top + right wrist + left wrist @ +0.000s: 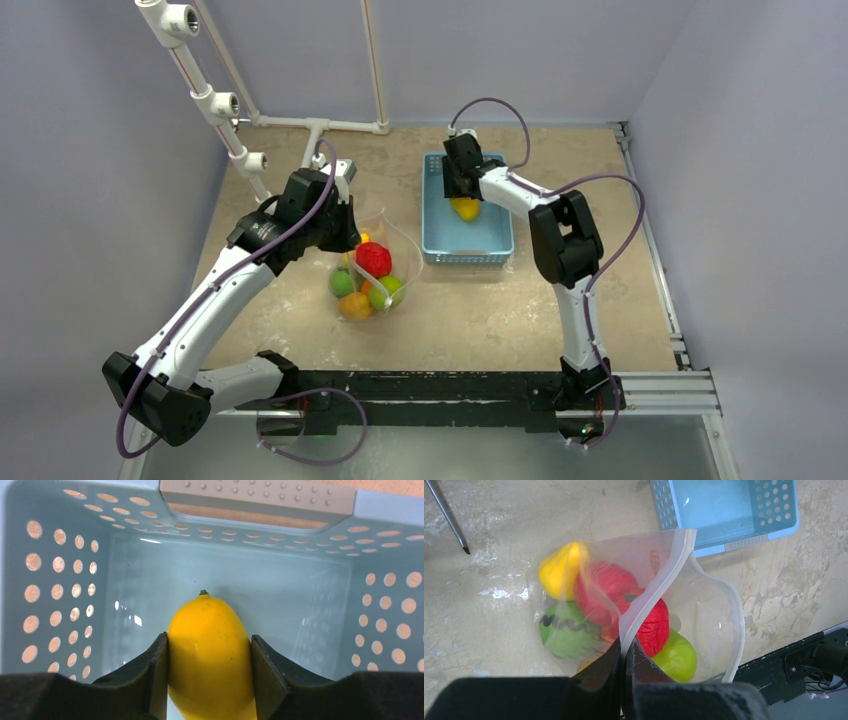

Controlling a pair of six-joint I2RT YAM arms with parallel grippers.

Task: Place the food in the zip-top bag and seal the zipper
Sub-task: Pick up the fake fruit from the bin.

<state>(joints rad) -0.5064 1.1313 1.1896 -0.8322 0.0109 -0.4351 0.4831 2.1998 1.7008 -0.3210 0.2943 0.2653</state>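
Observation:
The clear zip-top bag (395, 262) stands open on the table with several toy fruits in it: red (374, 258), green (342, 283), orange (355, 305). In the left wrist view I see a yellow fruit (556, 570), a red one (651, 625), a dark-striped green one (566, 632) and a plain green one (676, 656) inside. My left gripper (625, 652) is shut on the bag's whitish zipper strip (659, 587) and holds the mouth open. My right gripper (209, 652) is inside the light-blue basket (65, 580), shut on a yellow fruit (210, 645), which also shows from above (465, 208).
The light-blue basket (435, 240) sits right of the bag, with nothing but the yellow fruit seen in it. A white pipe frame (215, 100) stands at the back left. A black rail (440, 385) runs along the near table edge.

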